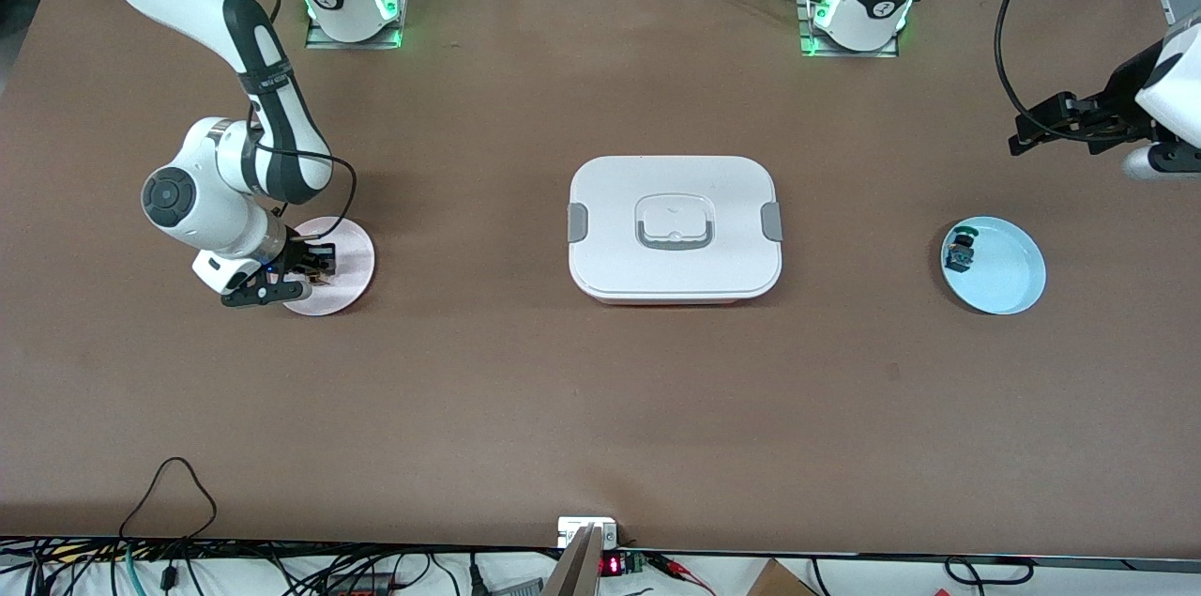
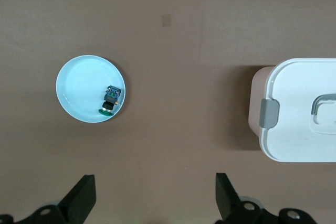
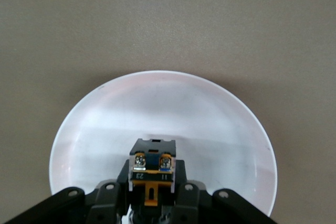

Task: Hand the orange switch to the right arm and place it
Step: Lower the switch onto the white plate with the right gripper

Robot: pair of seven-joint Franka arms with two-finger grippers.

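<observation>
Your right gripper (image 1: 298, 277) is low over the pale pink plate (image 1: 352, 244) at the right arm's end of the surface, its jaws clenched on the orange switch (image 3: 151, 174) — in the right wrist view the switch sits squarely between them, its terminal block with two screws pointing out past the fingertips and its long axis running along the line of the fingers. The hand-over looks done, so what remains is the set-down. The relation that matters is straight down: the plate lies directly beneath the jaws, its bare floor spreading out ahead of the switch, and you cannot quite tell whether the switch is touching it yet. Lower gently until it rests, then let go; a boxy switch like this is unlikely to roll toward the rim. Your left gripper (image 1: 1041, 129) waits up in the air at the left arm's end of the surface with its jaws released wide and holding nothing, and it is well apart from the switch. Below it, the light blue plate (image 2: 73, 85) carries the green-capped switch (image 2: 110, 100), beside the white lidded box (image 1: 674, 225) — leave those alone.
</observation>
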